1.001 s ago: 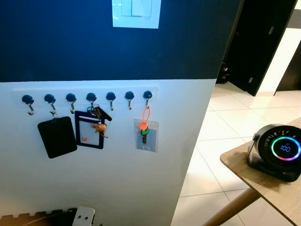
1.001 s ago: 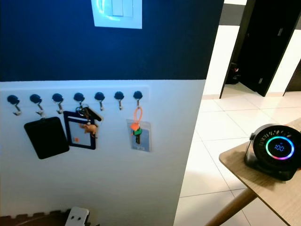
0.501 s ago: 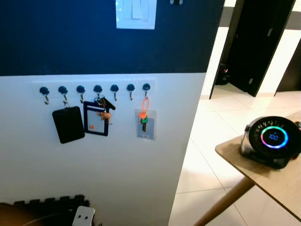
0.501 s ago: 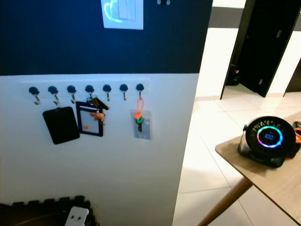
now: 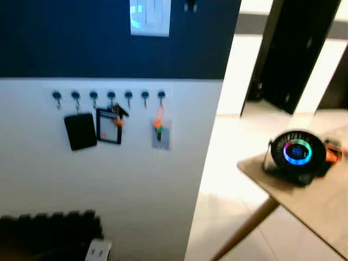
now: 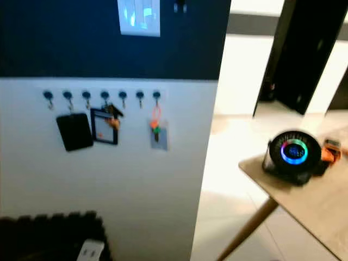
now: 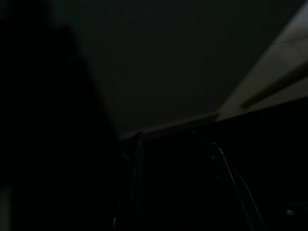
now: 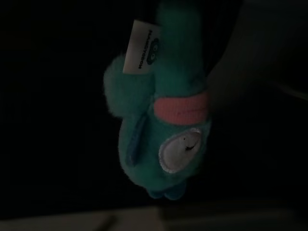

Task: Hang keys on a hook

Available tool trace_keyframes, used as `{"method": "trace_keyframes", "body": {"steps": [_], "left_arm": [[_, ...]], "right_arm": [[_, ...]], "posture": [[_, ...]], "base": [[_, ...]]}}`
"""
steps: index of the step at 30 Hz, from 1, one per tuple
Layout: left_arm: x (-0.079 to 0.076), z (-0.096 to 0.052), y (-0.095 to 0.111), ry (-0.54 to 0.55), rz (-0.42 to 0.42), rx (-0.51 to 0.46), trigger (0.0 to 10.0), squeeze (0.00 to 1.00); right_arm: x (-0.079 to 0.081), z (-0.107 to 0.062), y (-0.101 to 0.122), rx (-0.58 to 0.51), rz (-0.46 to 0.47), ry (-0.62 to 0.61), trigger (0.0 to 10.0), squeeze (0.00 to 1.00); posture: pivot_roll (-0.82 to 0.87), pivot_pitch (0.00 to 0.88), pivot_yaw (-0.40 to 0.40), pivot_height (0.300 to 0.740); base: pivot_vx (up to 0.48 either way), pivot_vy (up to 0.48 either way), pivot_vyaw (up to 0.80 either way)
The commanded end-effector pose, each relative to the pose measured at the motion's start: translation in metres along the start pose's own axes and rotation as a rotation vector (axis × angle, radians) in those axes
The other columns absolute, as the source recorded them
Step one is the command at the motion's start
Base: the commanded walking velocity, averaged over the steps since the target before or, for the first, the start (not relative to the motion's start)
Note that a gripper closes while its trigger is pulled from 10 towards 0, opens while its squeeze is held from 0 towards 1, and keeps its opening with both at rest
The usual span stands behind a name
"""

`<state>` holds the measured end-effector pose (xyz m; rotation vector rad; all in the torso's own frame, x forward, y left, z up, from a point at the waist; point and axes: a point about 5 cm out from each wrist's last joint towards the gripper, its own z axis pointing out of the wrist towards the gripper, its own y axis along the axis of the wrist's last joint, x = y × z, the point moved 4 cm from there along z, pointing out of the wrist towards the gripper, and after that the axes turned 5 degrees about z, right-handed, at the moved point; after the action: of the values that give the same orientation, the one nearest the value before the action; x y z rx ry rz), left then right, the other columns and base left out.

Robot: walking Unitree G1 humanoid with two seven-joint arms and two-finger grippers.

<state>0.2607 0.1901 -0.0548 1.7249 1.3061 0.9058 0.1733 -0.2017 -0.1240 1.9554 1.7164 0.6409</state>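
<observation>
Hooks, seven in a row, carry three hanging items.

We see a white light switch on the dark blue upper wall. To the right, a wooden tabletop carries a round black device with a glowing coloured ring, an orange object just beside it. Beyond lie pale floor tiles and a dark doorway.
</observation>
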Motion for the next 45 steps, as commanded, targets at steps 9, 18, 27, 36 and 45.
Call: {"method": "trace_keyframes", "body": {"steps": [9,18,27,36,45], "left_arm": [[0.007,0.002,0.002,0.038,0.015,0.017,10.0,0.00],[0.007,0.002,-0.001,0.068,0.002,0.032,10.0,0.00],[0.016,0.001,-0.004,0.121,0.015,0.056,10.0,0.00],[0.019,0.002,-0.003,0.142,0.033,0.066,10.0,0.00],[0.022,0.002,-0.006,0.175,0.008,0.088,10.0,0.00]], "right_arm": [[0.005,0.003,0.019,-0.084,0.018,0.030,10.0,0.00],[0.004,0.003,0.030,-0.125,0.015,0.048,10.0,0.00],[0.005,0.003,0.032,-0.133,0.012,0.051,10.0,0.00],[0.014,0.004,0.038,-0.149,-0.027,0.087,10.0,0.00],[0.012,0.004,0.039,-0.151,0.015,0.073,10.0,0.00]], "posture": [[0.05,0.068,-0.019,0.740],[0.05,0.069,-0.027,0.740],[0.05,0.071,-0.030,0.740],[0.05,0.070,-0.026,0.740],[0.05,0.073,-0.030,0.740]], "base": [[0.000,0.000,0.00],[0.000,0.000,0.00],[0.000,0.000,0.00],[0.000,-0.427,0.00],[0.000,-0.119,0.42]]}}
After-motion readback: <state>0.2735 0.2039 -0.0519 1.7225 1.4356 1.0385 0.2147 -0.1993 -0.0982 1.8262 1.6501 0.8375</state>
